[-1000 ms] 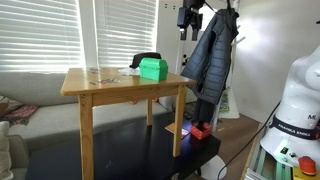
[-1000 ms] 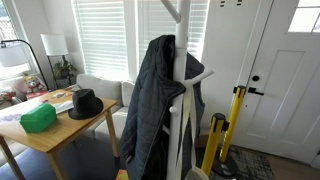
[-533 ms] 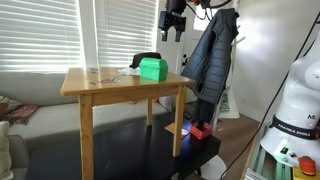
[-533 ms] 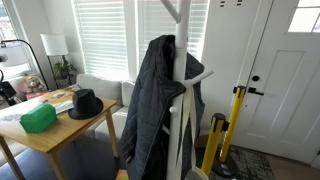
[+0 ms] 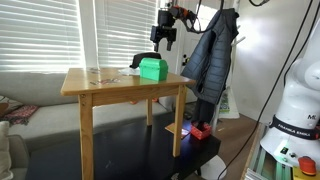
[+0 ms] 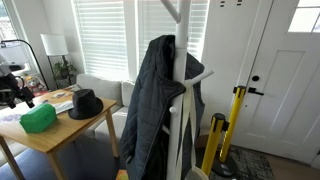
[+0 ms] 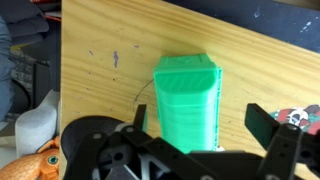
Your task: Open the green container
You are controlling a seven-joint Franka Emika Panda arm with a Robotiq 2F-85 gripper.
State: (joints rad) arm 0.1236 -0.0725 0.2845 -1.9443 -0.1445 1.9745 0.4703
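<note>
**Gripper wide open over the green container, nothing grabbed**

So the gripper [image 5: 163, 38] hangs up in the air with its jaws spread wide and nothing in them. In the wrist view its dark fingers [image 7: 262, 122] poke in from the bottom edge. They're set wider apart than the green container [image 7: 188, 98], which sits right below in the gap between them. An exterior view shows clear air between the two, so no contact.

The green container rests on the wooden table [image 5: 100, 86], near the end closest to the coat rack [image 6: 182, 70]. Its lid looks shut as far as I can tell. A black hat [image 6: 86, 104] sits just beside it on the tabletop. A dark jacket [image 6: 155, 110] hangs on the rack, off the end of the table.
</note>
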